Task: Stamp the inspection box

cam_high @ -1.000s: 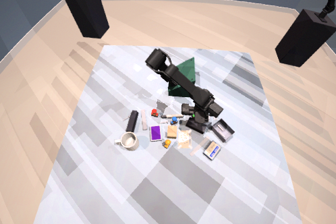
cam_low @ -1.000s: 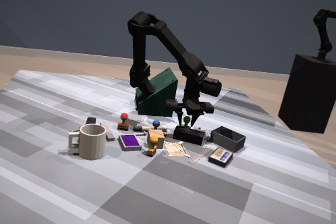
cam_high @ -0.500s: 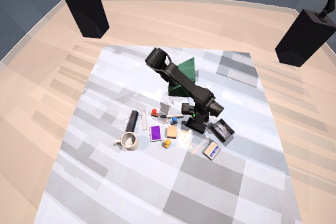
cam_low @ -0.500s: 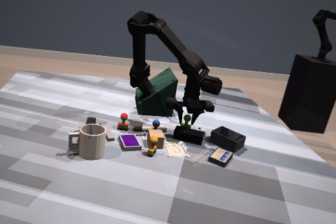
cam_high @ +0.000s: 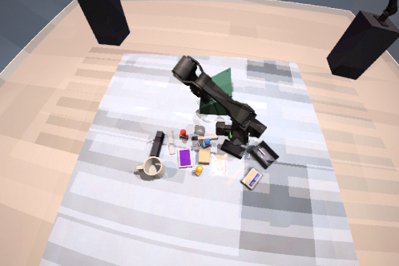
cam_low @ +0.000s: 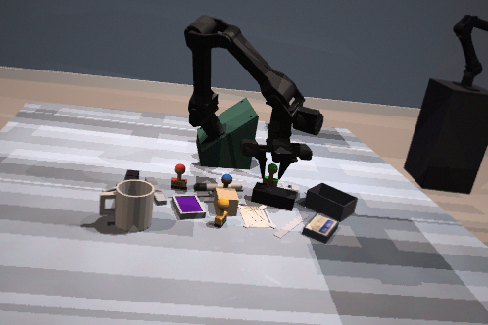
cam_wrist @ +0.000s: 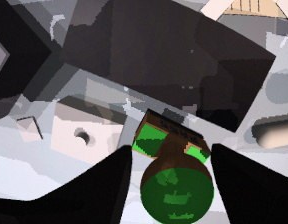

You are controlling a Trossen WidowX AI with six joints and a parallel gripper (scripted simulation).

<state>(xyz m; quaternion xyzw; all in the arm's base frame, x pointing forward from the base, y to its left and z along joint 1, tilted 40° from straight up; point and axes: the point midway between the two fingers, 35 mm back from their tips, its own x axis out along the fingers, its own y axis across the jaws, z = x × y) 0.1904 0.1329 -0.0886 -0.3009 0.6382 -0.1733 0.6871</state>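
My gripper (cam_low: 272, 177) (cam_wrist: 171, 152) is shut on the green stamp (cam_low: 272, 167) (cam_wrist: 177, 195), with one finger on each side of its round knob. The stamp's small base, with lettering I cannot read, shows beside the long black block in the wrist view. Whether it touches the bench is unclear. The purple ink pad (cam_high: 185, 158) (cam_low: 188, 206) lies open, left of a tan block. The pale card (cam_high: 219, 165) (cam_low: 257, 216) lies in front of the black block, with thin lines on it; its box is too small to make out. Red, blue and yellow-knobbed stamps stand apart.
The black block (cam_high: 233, 148) (cam_low: 274, 196) (cam_wrist: 160, 55) is close beside the gripper. An open black tray (cam_high: 264, 155) (cam_low: 330, 201) and a blue-labelled case (cam_high: 251, 178) (cam_low: 321, 228) are at right. The tan block (cam_high: 204, 156) is between pad and card. A mug (cam_high: 153, 167) (cam_low: 133, 206) stands at left.
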